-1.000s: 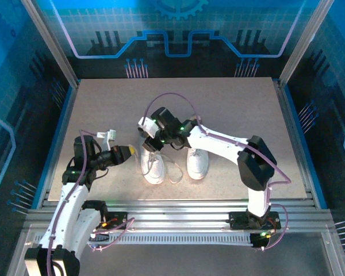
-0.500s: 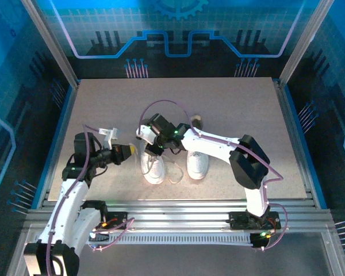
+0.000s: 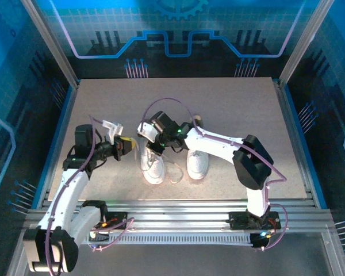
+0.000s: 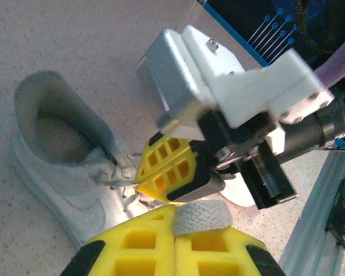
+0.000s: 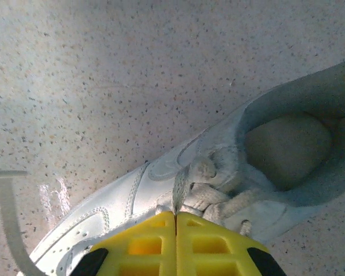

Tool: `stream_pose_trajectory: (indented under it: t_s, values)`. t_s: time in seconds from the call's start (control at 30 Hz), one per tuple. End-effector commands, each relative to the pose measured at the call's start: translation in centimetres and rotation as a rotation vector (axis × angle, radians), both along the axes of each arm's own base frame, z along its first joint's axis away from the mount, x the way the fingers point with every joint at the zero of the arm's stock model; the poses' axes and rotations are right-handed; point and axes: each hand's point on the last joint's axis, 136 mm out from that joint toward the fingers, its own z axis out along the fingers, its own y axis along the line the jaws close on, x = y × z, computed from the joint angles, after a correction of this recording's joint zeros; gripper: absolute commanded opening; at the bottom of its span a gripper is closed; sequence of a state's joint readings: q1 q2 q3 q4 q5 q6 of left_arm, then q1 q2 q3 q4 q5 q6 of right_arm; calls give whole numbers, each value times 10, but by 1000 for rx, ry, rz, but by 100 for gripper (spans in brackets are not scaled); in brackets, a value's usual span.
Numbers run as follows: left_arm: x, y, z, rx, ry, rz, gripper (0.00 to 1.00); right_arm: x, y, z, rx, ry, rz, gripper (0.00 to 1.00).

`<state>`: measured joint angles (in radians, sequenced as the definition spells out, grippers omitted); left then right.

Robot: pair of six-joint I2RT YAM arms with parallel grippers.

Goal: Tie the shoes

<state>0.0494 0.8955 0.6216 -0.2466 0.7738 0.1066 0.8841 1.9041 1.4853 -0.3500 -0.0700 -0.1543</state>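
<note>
The two white shoes stand side by side mid-table, the left shoe (image 3: pixel 153 170) and the right shoe (image 3: pixel 196 164). My right gripper (image 3: pixel 152 152) is down on the left shoe's lacing. In the right wrist view the right gripper (image 5: pixel 176 214) is shut on a strand of lace (image 5: pixel 181 187) rising from the shoe's (image 5: pixel 132 198) eyelets. My left gripper (image 3: pixel 127 148) hovers just left of that shoe. In the left wrist view the left gripper (image 4: pixel 175 208) is shut on a flat loop of lace (image 4: pixel 202 217), close to the right gripper's yellow fingers (image 4: pixel 164 169).
A loose lace (image 3: pixel 173 172) trails on the table (image 3: pixel 230 109) between the shoes. Another strand (image 5: pixel 8 221) hangs in the air left of the shoe. Metal rails (image 3: pixel 178 208) run along the near edge, and frame posts stand at the back corners.
My right gripper has closed on the lace over the left shoe. The left gripper, still shut on its lace, has risen a little and moved slightly away from me.
</note>
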Motion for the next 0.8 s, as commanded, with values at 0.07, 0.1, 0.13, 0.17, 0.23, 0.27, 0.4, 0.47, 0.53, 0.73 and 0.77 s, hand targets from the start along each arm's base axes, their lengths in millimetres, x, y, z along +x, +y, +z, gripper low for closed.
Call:
stream_pose_trajectory:
  t_s: [0.07, 0.1, 0.13, 0.17, 0.23, 0.27, 0.4, 0.47, 0.53, 0.73, 0.77]
  values:
    - [7, -5, 10, -29, -95, -34, 0, 3, -2, 30, 119, 35, -6, 1]
    - [8, -5, 8, -25, -86, -33, 0, 2, -2, 30, 119, 41, -6, 1]
    - [8, -4, 5, -16, -74, -26, 0, 1, -2, 28, 119, 52, -3, 2]
    - [8, -3, 3, -8, -62, -14, 0, 0, -2, 26, 119, 60, -2, 2]
    - [9, 1, -2, -5, -34, 25, 0, -2, -1, 22, 118, 74, 2, 2]
    - [9, 1, -3, -21, -25, 38, 0, -2, -1, 21, 123, 82, 3, 2]
    - [9, -3, 0, -132, -42, 66, 0, -2, 3, 27, 165, 109, -1, 0]
    - [11, -4, 0, -194, -45, 91, 0, 1, 1, 34, 201, 127, -20, 0]
    - [13, -6, -3, -229, -39, 106, 0, 5, -2, 40, 239, 151, -32, 0]
    - [17, -15, -16, -256, -3, 95, 0, 11, -7, 50, 313, 213, -47, 0]
    - [18, -16, -19, -249, 2, 95, 0, 11, -7, 50, 316, 220, -47, 0]
